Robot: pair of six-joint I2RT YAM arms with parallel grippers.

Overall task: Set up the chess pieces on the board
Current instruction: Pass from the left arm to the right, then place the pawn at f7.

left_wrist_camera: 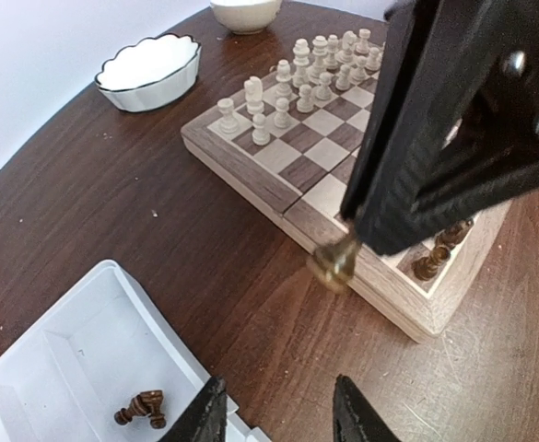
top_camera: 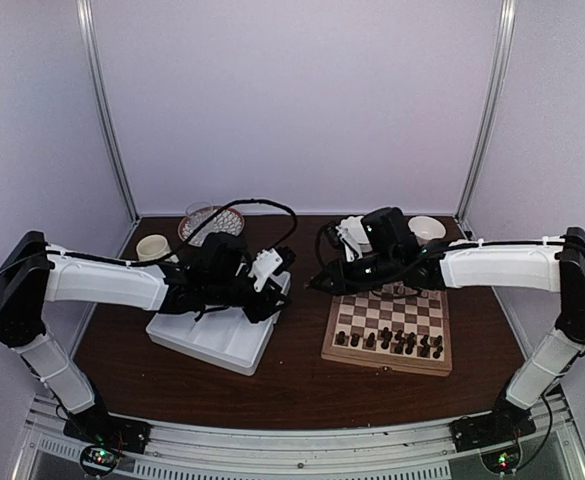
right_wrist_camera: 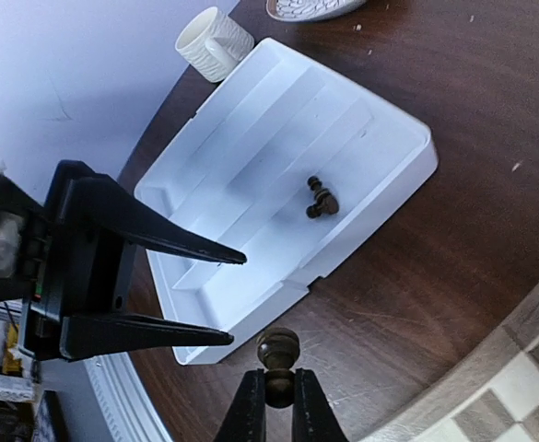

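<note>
Bare table [top_camera: 292, 385] strip between tray [top_camera: 222, 347] and board [top_camera: 382, 365]; left hand [left_wrist_camera: 276, 410], right hand [right_wrist_camera: 278, 401] close above.

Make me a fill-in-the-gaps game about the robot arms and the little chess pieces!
1. The right fingers pinch one chess piece, and its colour is ____ brown.
2. The left fingers are ____ and hold nothing.
3. The dark pieces not set up yet lie in the ____ tray.

Missing words: dark; open; white.
</note>
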